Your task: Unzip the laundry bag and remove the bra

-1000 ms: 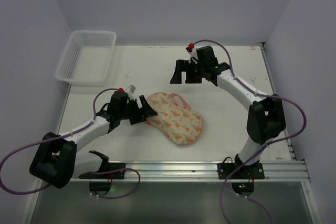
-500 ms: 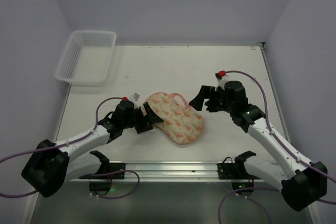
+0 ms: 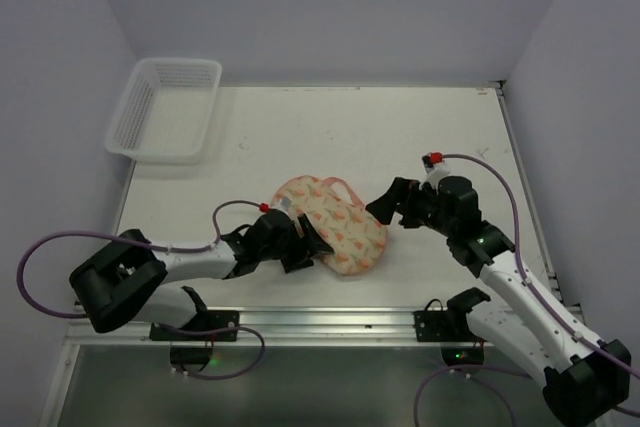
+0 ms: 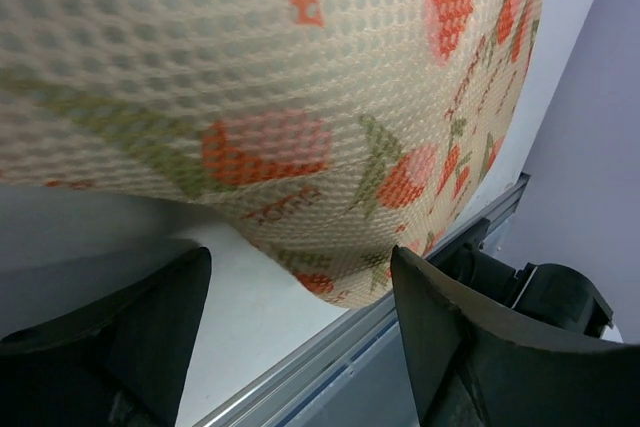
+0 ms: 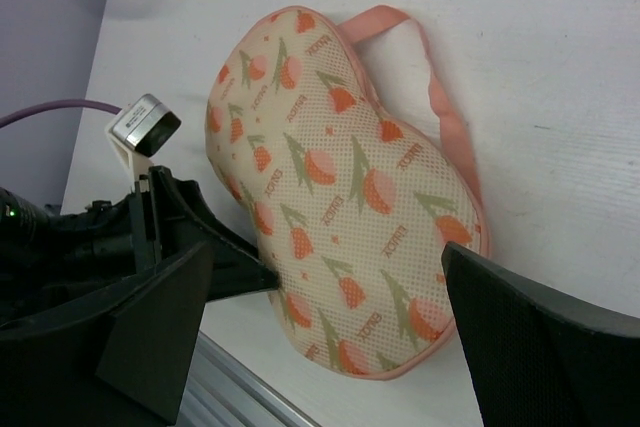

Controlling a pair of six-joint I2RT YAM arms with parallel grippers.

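White table (image 3: 420,137) holds a plump tulip-printed laundry bag (image 3: 335,222); left claw (image 3: 308,244) and right claw (image 3: 388,207) gape, empty.

Laundry bag (image 3: 335,222) mid-table (image 3: 430,137), between two grippers.
Left gripper (image 3: 312,247) at its near-left edge, right gripper (image 3: 388,205) just right; basket (image 3: 165,107) far left.

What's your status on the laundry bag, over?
Left hand open, at near edge of laundry bag. Right hand open, off its right end. Bag looks closed, bra unseen. Nothing blocking.
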